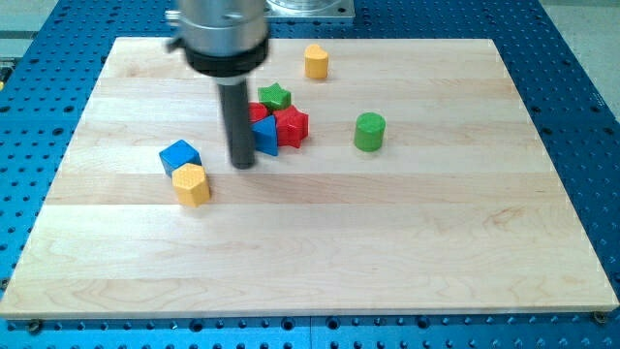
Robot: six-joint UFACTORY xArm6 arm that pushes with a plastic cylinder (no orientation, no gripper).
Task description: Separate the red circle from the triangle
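Note:
My tip (243,163) rests on the board just left of a tight cluster of blocks. The blue triangle (265,137) is right beside the rod, touching or nearly so. The red circle (257,111) sits just above the triangle, partly hidden by the rod. A red star (291,126) touches the triangle on its right. A green star (275,96) sits at the top of the cluster.
A blue cube (179,156) and a yellow hexagon (192,183) lie left of my tip. A green cylinder (369,131) stands to the right. A yellow heart (316,60) is near the top edge of the wooden board (387,252).

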